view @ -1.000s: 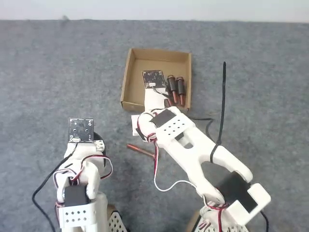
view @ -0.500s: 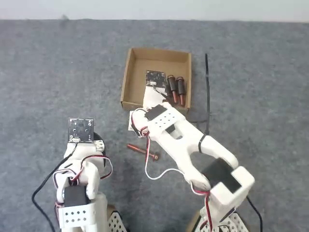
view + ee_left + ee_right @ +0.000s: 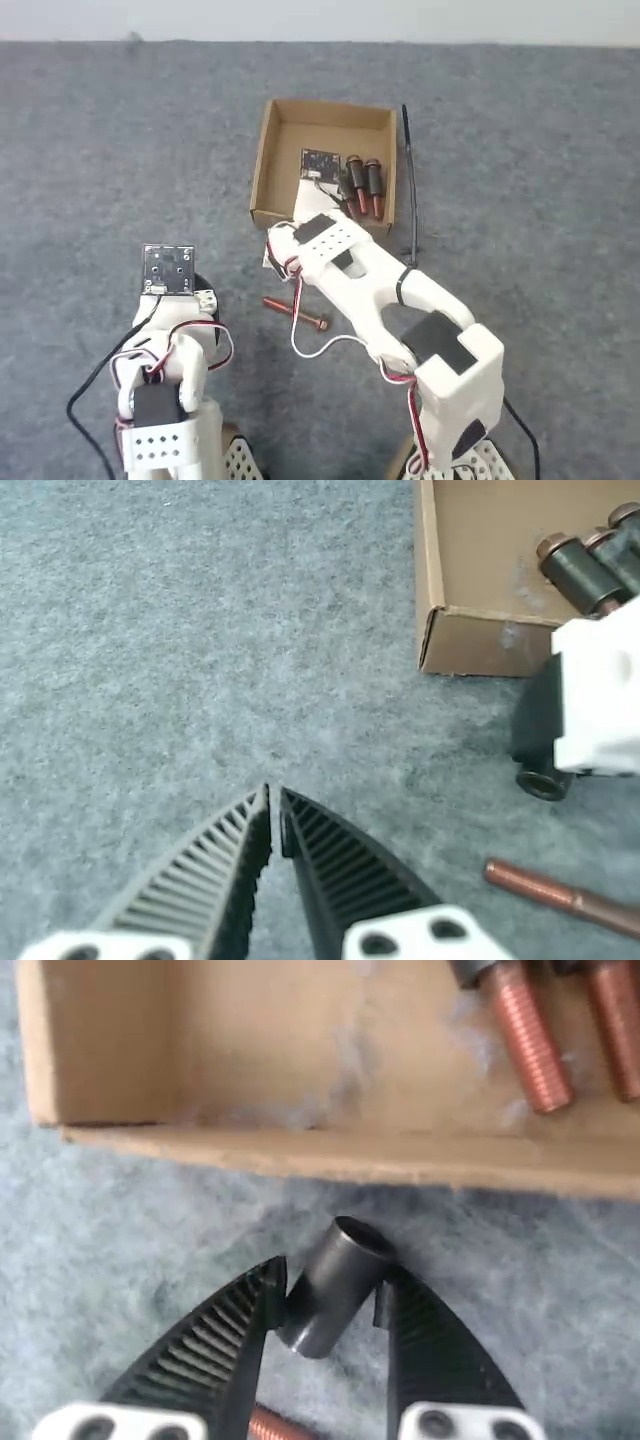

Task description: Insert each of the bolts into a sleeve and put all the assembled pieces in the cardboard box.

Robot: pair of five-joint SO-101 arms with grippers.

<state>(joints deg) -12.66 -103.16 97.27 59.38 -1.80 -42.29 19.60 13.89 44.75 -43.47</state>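
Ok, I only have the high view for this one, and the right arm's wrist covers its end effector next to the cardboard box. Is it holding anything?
Observer: Not yet. The right wrist view shows the right end effector open around a dark sleeve with no bolt in it.
Operator: Is the sleeve inside the box or outside?
Observer: Outside, just in front of the front wall of the box, over the carpet.
Operator: And the left arm?
Observer: The left end effector is shut, with nothing between its fingers.
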